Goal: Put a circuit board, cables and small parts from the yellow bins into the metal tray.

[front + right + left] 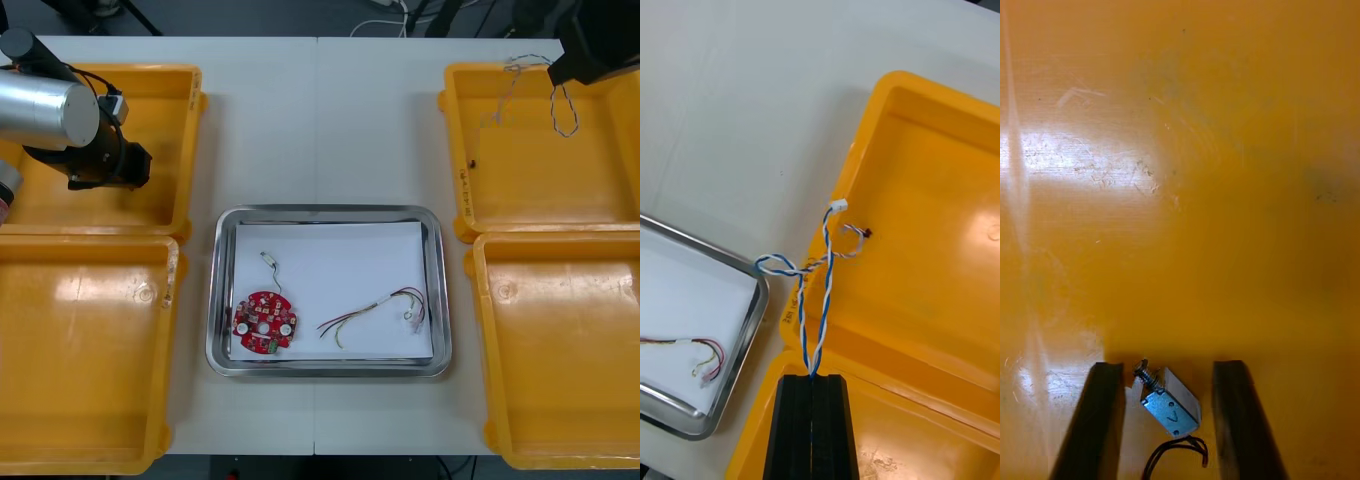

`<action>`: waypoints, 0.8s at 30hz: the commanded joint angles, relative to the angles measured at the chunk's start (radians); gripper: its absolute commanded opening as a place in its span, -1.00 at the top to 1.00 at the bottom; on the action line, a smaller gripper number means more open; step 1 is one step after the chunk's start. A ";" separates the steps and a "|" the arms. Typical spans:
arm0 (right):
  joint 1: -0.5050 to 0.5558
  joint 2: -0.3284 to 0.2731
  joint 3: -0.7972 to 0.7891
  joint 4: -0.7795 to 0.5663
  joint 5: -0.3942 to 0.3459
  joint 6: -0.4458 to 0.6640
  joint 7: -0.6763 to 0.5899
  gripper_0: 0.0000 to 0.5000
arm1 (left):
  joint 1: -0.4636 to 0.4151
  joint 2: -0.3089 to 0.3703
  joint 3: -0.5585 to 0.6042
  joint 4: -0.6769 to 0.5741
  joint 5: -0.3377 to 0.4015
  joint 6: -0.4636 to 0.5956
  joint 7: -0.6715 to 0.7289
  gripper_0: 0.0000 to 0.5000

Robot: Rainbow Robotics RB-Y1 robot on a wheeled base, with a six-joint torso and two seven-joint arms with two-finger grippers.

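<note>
Right hand (812,379): fingers closed right down on the twisted blue and white cable (822,300). 2 runs of it lead off from the fingertips, then loop and cross. There is a white connector at the loose end. In the front view the cable hangs over the far right yellow bin (455,150). Cannot tell if it touches the bin.

Left hand (1169,369): low in the far left yellow bin (190,130), fingers at a medium gap, straddling a small metal part (1171,405). Slim gap on each side, no contact seen. The part lies on the bin floor: silver block, screw stub at 1 end, black wire at the other.

Metal tray (222,300): mid-worktop (320,120) between the bins, white inside. It holds 1 round red circuit board (265,322) at near left, 1 red and yellow cable (375,308) to its right, and 1 small wired part (270,260) just beyond the board.
</note>
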 commanded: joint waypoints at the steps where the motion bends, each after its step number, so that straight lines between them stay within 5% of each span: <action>1: -0.010 -0.057 0.007 -0.041 -0.071 0.004 0.046 1.00 | 0.021 0.042 -0.017 -0.013 0.008 -0.021 -0.110 1.00; 14: -0.013 -0.084 0.007 -0.141 -0.236 0.004 0.043 1.00 | 0.028 0.046 -0.012 -0.022 0.010 -0.024 -0.124 1.00; 24: -0.014 -0.069 0.066 -0.259 -0.267 0.004 0.037 1.00 | 0.028 0.062 0.085 -0.188 -0.024 0.230 -0.117 1.00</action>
